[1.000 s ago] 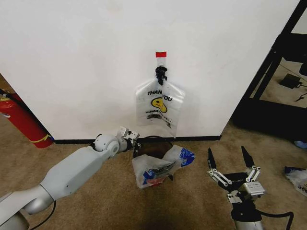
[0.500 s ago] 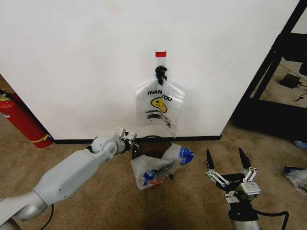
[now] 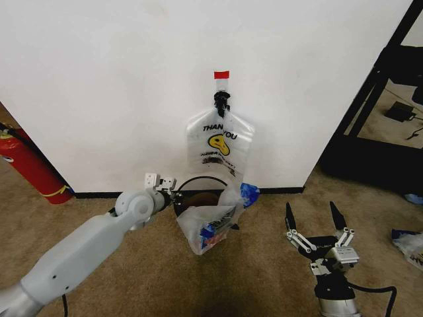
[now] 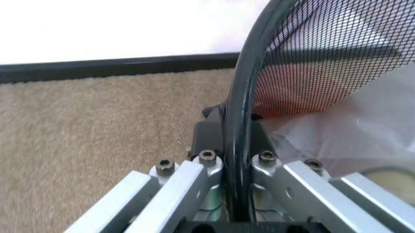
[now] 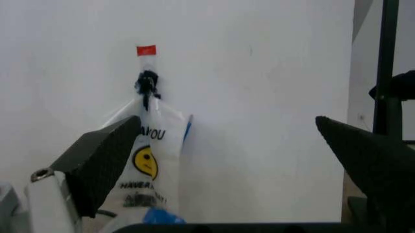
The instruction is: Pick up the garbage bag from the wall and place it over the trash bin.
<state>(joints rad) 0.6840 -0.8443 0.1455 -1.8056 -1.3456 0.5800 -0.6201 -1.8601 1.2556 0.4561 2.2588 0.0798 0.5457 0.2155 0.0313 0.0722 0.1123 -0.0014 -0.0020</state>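
The trash bin [image 3: 193, 182] stands on the carpet at the foot of the wall [image 3: 99, 79]. The garbage bag [image 3: 210, 224], crinkly and see-through with a blue patch, hangs over the bin's front and right side. My left gripper [image 3: 172, 193] is shut on the bin's left rim. In the left wrist view the black rim [image 4: 237, 111] runs between the two fingers [image 4: 209, 132], with mesh and bag plastic [image 4: 363, 131] beyond. My right gripper [image 3: 314, 218] stands open above the carpet, right of the bin, and its dark fingers [image 5: 104, 160] frame the wall.
A flat "THANK YOU" bag bundle [image 3: 220, 148] hangs from a black hook under red tape [image 3: 221, 74], directly above the bin. A red fire extinguisher [image 3: 30, 165] leans at the left. A black rack [image 3: 386, 92] stands at the right, with a plastic bag [image 3: 408, 243] on the floor.
My left gripper has drawn back to the left with the bin's rim in it. The rim opening now shows more, and the bag's blue patch has shifted toward the wall.
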